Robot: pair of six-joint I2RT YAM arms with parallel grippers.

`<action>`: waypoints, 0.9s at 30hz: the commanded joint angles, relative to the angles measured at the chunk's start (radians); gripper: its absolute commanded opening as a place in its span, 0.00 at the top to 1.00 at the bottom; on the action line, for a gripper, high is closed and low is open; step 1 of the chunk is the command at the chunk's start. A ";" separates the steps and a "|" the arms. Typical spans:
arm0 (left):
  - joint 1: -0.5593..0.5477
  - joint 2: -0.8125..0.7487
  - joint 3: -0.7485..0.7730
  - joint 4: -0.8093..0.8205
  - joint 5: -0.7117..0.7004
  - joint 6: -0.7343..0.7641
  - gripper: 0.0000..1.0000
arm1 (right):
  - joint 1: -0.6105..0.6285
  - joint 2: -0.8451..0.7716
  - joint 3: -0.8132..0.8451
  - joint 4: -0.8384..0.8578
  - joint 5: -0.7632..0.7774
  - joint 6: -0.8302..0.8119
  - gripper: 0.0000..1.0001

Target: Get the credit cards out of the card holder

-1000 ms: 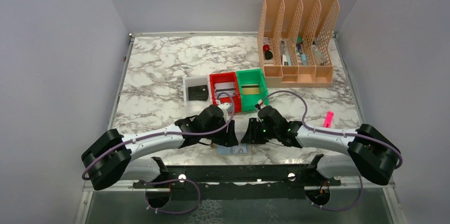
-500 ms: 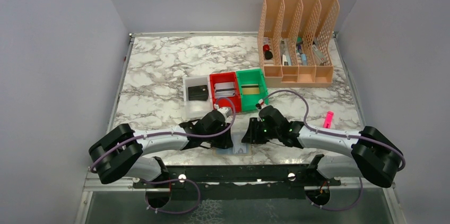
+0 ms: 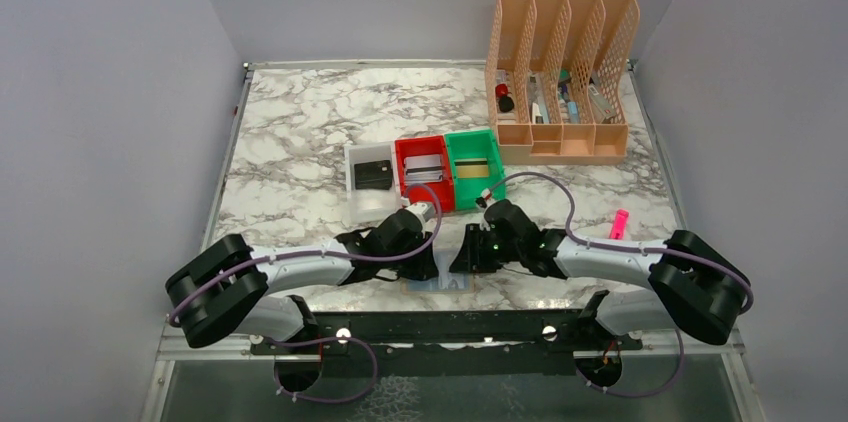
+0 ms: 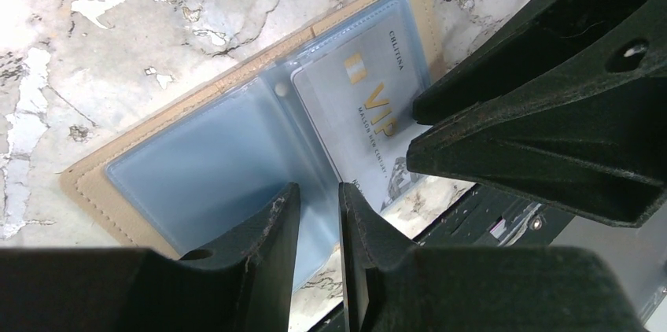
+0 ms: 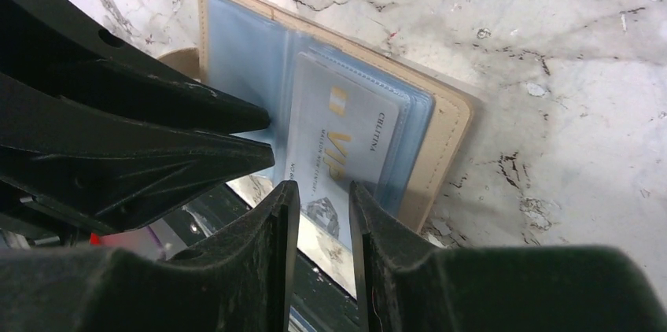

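Note:
The tan card holder (image 3: 441, 284) lies open and flat at the table's near edge, blue-grey pockets up (image 4: 197, 167) (image 5: 448, 123). A silvery grey card with gold "VIP" print (image 4: 370, 108) (image 5: 338, 139) sticks partly out of its right pocket toward the near edge. My left gripper (image 3: 425, 268) (image 4: 318, 190) hangs low over the left pocket, jaws a narrow slit apart with nothing between them. My right gripper (image 3: 464, 261) (image 5: 324, 189) hangs over the card's protruding end, jaws also a narrow slit apart. The two grippers' fingertips nearly meet.
A white tray (image 3: 352, 192) with a black flat piece, a red tray (image 3: 401, 147) with a grey card and a green tray (image 3: 497, 157) with a gold card stand just beyond the grippers. A tan file rack (image 3: 560, 147) is back right. A pink marker (image 3: 619, 224) lies right.
My left arm has stretched out lower and its gripper has settled closer to the card holder. My right gripper has edged slightly left. The card holder has stayed put.

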 commanded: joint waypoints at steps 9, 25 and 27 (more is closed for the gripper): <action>-0.006 -0.020 -0.021 -0.030 -0.038 0.008 0.71 | 0.005 -0.040 0.012 -0.080 0.075 -0.028 0.64; -0.007 -0.024 -0.017 -0.019 -0.037 -0.004 0.70 | 0.005 0.046 0.006 -0.030 0.039 -0.014 0.64; -0.006 -0.029 -0.023 -0.005 -0.042 -0.016 0.69 | 0.005 0.048 0.003 -0.032 0.044 -0.012 0.64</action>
